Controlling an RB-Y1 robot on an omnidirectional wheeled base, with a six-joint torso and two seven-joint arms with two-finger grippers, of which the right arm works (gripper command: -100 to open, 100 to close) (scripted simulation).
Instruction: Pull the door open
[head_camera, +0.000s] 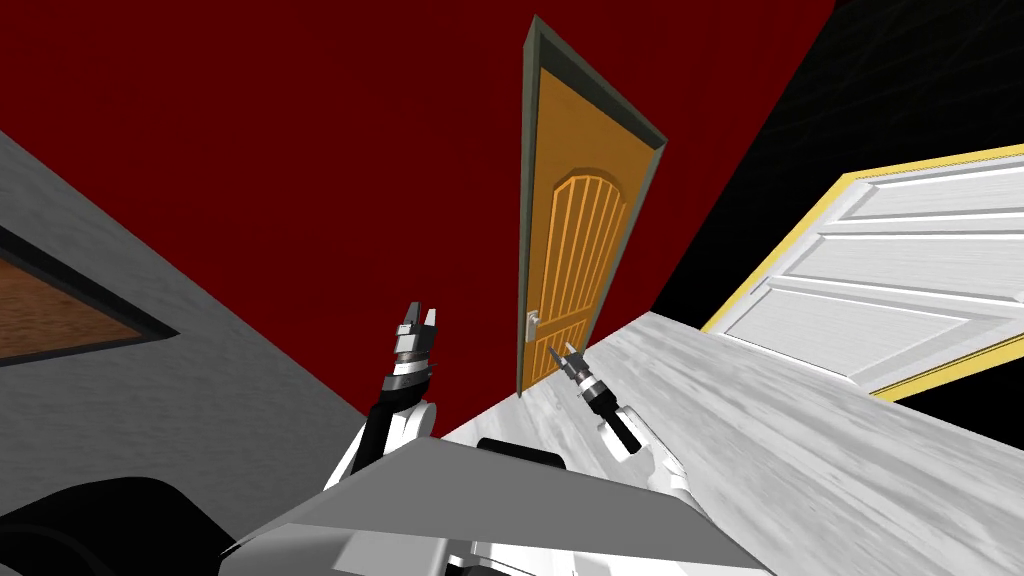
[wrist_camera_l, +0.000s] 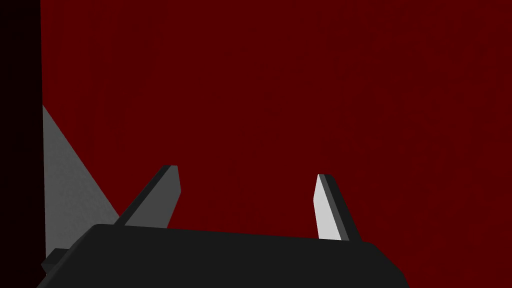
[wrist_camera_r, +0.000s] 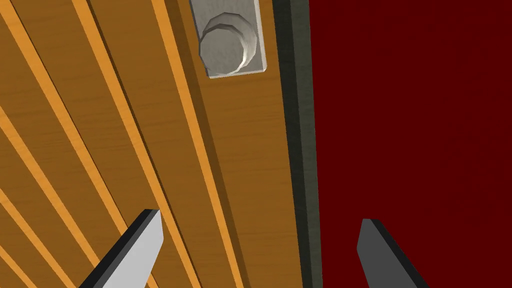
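K: Right gripper (wrist_camera_r: 258, 216) first — blades spread wide, pinching nothing, aimed at the latch edge of the orange-brown door (wrist_camera_r: 100, 110). Why open?

M: Judged as readiness: must straddle the grey round knob (wrist_camera_r: 227, 47) before closing. Not touching it yet; knob farther along the door than the fingertips, apart from them.

K: Door position?

M: Set in the red wall (head_camera: 300, 150) on the far side, right of centre; appears shut in a dark grey frame (wrist_camera_r: 297, 125). Knob at the door's left edge, with the gripper near it, slightly right and nearer.

K: Why that edge?

M: Likely leverage: farthest from the hinges, so least pull needed. Hinges themselves not discernible.

K: Left gripper (wrist_camera_l: 247, 171)?

M: Raised to the left of the door, facing bare red wall, blades likewise spread, empty. Probably parked there to keep out of the swing path.

K: Anything else?

M: Yellow-edged white panelled door (head_camera: 900, 280) off to the right, well apart; pale floor (head_camera: 750, 430) between. Not part of the task.

K: Stage?

M: Approach only; grasp not made, door not opened. Next: advance onto the knob, close, then draw back toward the near side — watch for blades slipping off the round, smooth-looking knob.
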